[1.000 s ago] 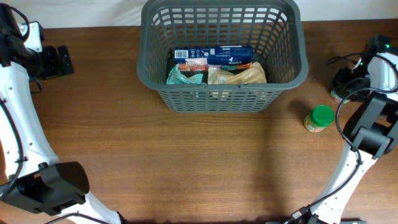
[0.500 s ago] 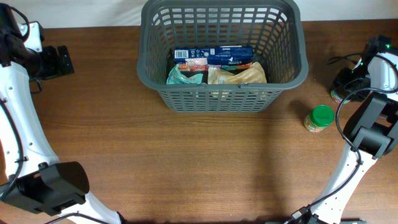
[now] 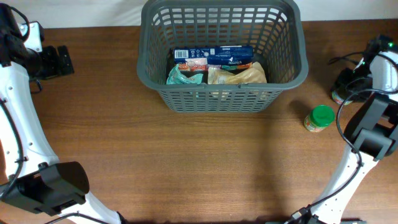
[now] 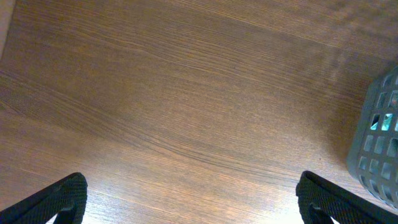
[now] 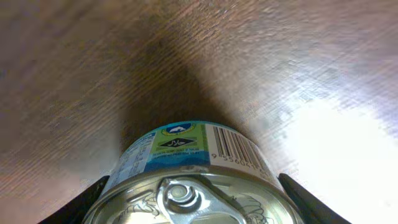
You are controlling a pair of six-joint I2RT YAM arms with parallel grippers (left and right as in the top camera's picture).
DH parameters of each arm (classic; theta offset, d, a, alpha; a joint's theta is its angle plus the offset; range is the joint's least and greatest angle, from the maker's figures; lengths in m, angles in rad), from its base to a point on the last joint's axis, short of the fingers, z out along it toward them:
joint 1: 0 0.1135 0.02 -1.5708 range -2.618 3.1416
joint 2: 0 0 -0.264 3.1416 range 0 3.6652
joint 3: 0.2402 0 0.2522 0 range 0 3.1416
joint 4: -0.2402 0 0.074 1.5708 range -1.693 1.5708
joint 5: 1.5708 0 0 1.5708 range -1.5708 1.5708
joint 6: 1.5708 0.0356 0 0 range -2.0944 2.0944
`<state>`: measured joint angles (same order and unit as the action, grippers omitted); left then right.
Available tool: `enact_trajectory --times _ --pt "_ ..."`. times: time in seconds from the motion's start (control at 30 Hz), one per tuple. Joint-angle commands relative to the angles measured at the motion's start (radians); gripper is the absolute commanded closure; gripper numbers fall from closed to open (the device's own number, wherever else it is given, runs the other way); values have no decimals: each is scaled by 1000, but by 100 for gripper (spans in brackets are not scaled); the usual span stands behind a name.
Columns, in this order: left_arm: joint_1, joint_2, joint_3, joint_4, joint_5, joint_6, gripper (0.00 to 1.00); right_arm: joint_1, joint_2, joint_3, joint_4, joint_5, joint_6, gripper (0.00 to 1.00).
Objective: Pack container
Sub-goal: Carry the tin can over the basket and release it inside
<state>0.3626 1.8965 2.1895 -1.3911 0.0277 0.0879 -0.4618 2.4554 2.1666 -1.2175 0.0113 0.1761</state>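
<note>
Overhead, the container point(image 3: 286, 68) sits at the far middle of the table point(image 3: 186, 162), upright, with its open top facing the camera. Its long axis runs left to right across the table, and its shorter sides face the two arms. It is a dark grey basket with slotted walls.

At least four things lie on its floor, all towards the near wall:
- A blue box point(image 3: 214, 56) lies flat with its length along the container's long axis.
- A red-and-white packet lies just in front of the box.
- A teal packet point(image 3: 183, 76) lies just in front of the box on the left.
- A tan bag point(image 3: 239, 74) lies beside the packet on the right.

A jar with a green lid point(image 3: 321, 117) stands on the table off the container's near right corner, apart from it. Nothing lies between the two.

Further right, at the table's edge, the right gripper point(image 5: 196, 199) is down over a can point(image 5: 186, 149). The right wrist view shows the can's pull-tab lid and barcoded label filling the gap between the fingers. One fingertip point(image 5: 93, 193) stands at each side of the rim. The fingertips press on the can.

The left gripper point(image 4: 193, 202) is well off to the container's left, above bare wood. Its fingers are spread wide and hold nothing. In the left wrist view, only a corner of the container's lattice wall shows at the right edge.
</note>
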Motion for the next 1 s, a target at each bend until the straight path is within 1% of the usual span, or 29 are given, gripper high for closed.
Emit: enact_trajectory --times 0.0,0.03,0.13,0.23,0.27,0.33,0.37,0.4,0.43,0.57,0.73,0.83,0.97 --pt "7 -5 -3 1 11 -9 1 5 -203 21 -6 17 -3 94" --pt "7 -5 -3 1 11 -9 1 10 -241 23 -6 18 -3 96" --pt "6 -5 -3 1 11 -9 1 29 -361 31 -9 20 -4 96" --pt "7 -5 -3 1 11 -9 1 78 -503 34 -8 18 -21 96" --pt "7 -5 -3 1 11 -9 1 121 -581 34 -6 19 -47 96" --pt "6 -5 -3 1 11 -9 1 200 -676 34 3 20 -75 96" --pt "6 -5 -3 1 11 -9 1 220 -693 34 4 20 -76 96" --pt "6 -5 -3 1 11 -9 1 298 -735 34 2 19 -76 96" --pt "6 -5 -3 1 11 -9 1 344 -745 34 -2 19 -76 96" --pt "7 -5 -3 1 11 -9 1 526 -738 27 -29 16 -103 96" --pt "7 -5 -3 1 11 -9 1 716 -663 21 5 53 -163 96" --pt "7 -5 -3 1 11 -9 1 767 -589 21 38 128 -163 96" --pt "7 -5 -3 1 11 -9 1 765 -434 21 69 161 -173 96"
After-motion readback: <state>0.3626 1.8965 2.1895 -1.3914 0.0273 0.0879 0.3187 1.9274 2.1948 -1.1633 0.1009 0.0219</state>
